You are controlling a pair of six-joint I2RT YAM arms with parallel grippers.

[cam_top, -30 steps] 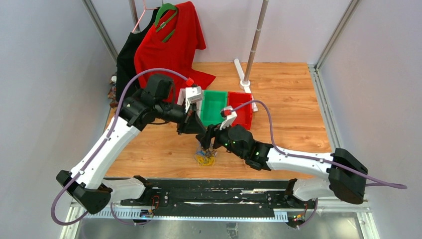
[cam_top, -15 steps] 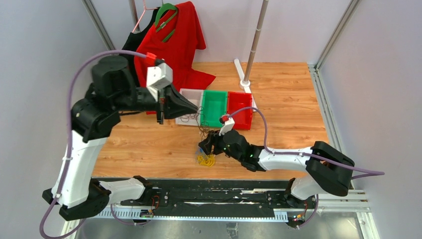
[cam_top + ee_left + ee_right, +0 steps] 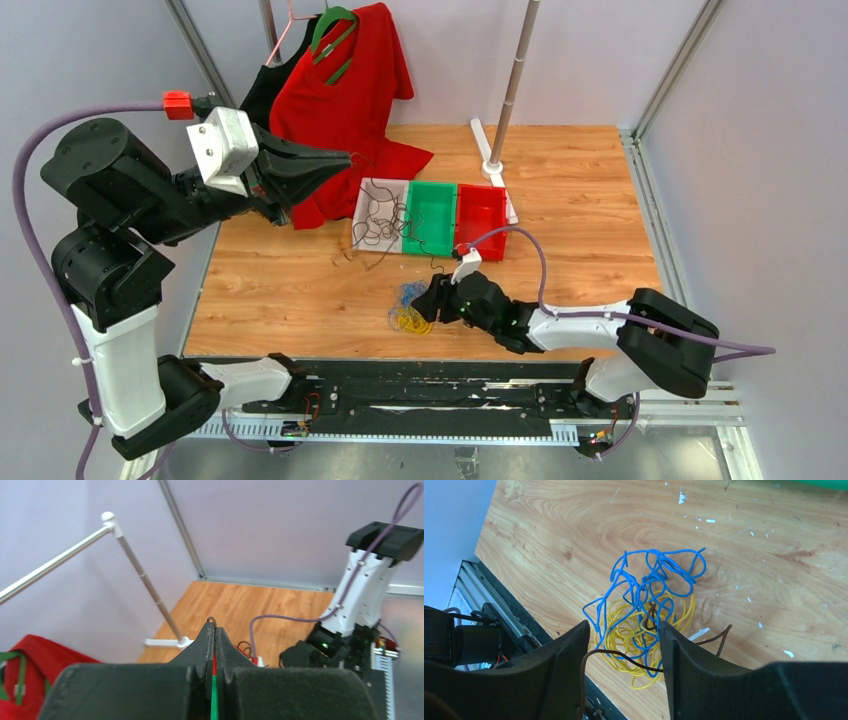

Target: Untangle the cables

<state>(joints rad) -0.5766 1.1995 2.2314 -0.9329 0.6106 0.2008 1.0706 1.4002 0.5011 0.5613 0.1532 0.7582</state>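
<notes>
My left gripper (image 3: 349, 157) is raised high at the left and shut on a dark brown cable (image 3: 384, 222). The cable hangs in loops over the white bin and trails down to the tangle. In the left wrist view a small brown loop (image 3: 212, 620) sticks out of the closed gripper (image 3: 215, 628). A blue cable (image 3: 649, 575) and a yellow cable (image 3: 674, 611) lie tangled on the wood, near the front edge (image 3: 408, 313). My right gripper (image 3: 623, 627) is open just above this bundle (image 3: 428, 303). A brown strand (image 3: 624, 655) crosses between its fingers.
White (image 3: 361, 203), green (image 3: 430, 215) and red (image 3: 482, 218) bins stand in a row mid-table. A red shirt (image 3: 340, 90) on a hanger drapes at the back left. A pole on a white stand (image 3: 510, 90) rises behind the bins. The black rail runs along the near edge (image 3: 430, 385).
My left arm has swung up and to the left, drawing the brown cable out of the tangle and over the white bin. My right gripper has come down to the blue and yellow bundle.
</notes>
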